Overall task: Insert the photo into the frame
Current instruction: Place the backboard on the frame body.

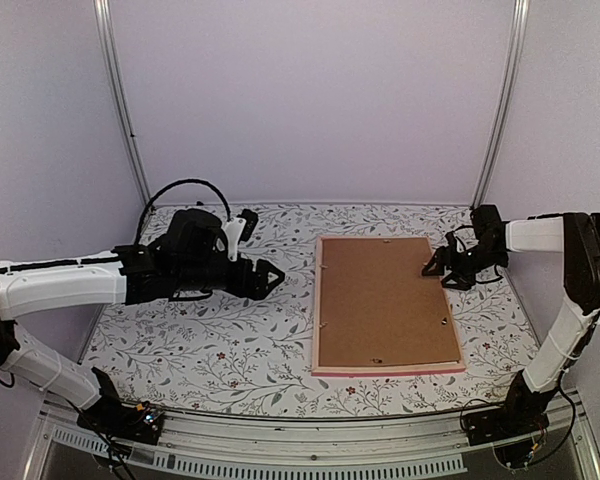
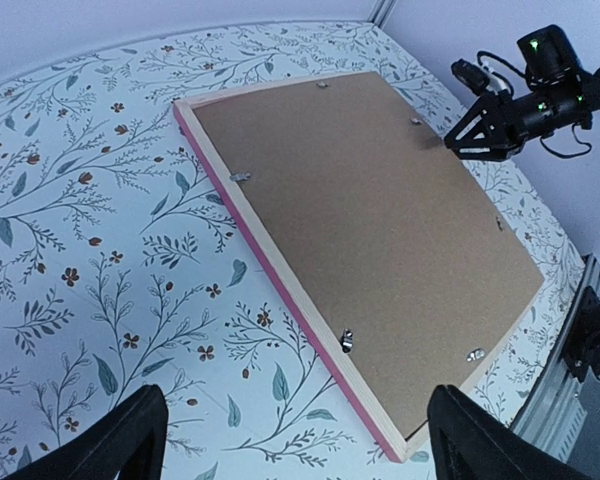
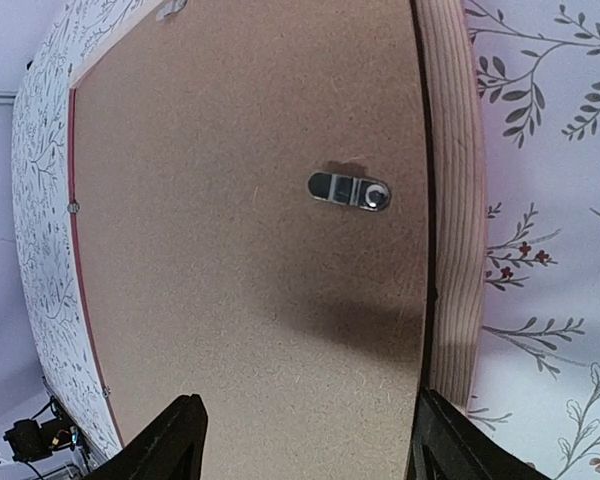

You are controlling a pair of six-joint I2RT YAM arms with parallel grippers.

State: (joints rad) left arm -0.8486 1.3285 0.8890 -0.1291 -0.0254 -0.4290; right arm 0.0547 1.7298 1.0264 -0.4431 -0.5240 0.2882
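The frame (image 1: 317,300), with pink outer edges and pale wood rails, lies face down right of the table's middle. A brown backing board (image 1: 385,300) fills it, with small metal clips (image 3: 350,190) along the rails. The photo is hidden. My left gripper (image 1: 275,277) hovers open to the left of the frame; in its wrist view its fingers (image 2: 130,435) stand wide above the frame's near corner (image 2: 400,445). My right gripper (image 1: 435,270) is open at the frame's far right edge. Its jaws straddle the backing board (image 3: 240,250) beside the wood rail (image 3: 450,200), holding nothing.
The table is covered by a white cloth with a leaf and flower print (image 1: 210,340). Pale walls with metal corner posts (image 1: 125,110) enclose the back and sides. The arm bases sit on the metal rail (image 1: 310,450) at the near edge.
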